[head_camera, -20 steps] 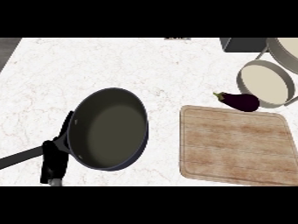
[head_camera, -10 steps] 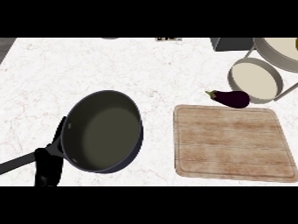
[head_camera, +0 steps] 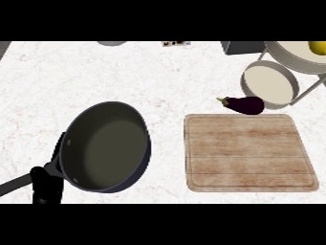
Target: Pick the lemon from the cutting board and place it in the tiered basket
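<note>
Just one lemon (head_camera: 323,47), basket-held.

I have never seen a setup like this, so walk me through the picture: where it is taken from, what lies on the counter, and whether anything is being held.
This is one view, taken from the robot's head and looking steeply down at a white marble counter. A black robot hand shows at the lower left, holding the frying pan by its handle.

On the counter lie a dark frying pan at the left, with its handle pointing to the lower left corner, and a wooden cutting board at the right, with nothing on it. A purple eggplant lies just beyond the board's far edge. At the upper right stands the tiered basket, and the yellow lemon sits in its upper tier.
</note>
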You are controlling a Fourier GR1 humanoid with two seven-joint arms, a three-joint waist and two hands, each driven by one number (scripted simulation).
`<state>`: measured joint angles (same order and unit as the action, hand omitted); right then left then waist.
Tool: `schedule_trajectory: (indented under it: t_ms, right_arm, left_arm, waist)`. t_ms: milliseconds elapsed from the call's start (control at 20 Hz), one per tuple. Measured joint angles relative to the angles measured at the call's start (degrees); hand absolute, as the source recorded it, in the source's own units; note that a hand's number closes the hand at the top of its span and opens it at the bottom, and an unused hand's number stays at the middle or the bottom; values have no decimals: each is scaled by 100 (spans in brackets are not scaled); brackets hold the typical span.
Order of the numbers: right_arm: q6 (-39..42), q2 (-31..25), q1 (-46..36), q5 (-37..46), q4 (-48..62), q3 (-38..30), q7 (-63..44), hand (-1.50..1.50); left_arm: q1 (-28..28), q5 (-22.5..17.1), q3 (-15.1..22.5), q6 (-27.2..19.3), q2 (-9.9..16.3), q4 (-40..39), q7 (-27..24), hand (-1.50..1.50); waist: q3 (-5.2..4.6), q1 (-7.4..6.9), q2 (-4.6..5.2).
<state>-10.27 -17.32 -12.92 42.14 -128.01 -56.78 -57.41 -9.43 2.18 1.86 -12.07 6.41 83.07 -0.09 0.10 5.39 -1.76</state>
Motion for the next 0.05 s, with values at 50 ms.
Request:
schedule_trajectory:
  t_ms: [50]
  right_arm:
    - [149,63,221,-277,-277,-166,-13,-150]
  left_arm:
    - [-10,14,11,-18,-6,31,47,0]
  waist:
    - [2,11,0]
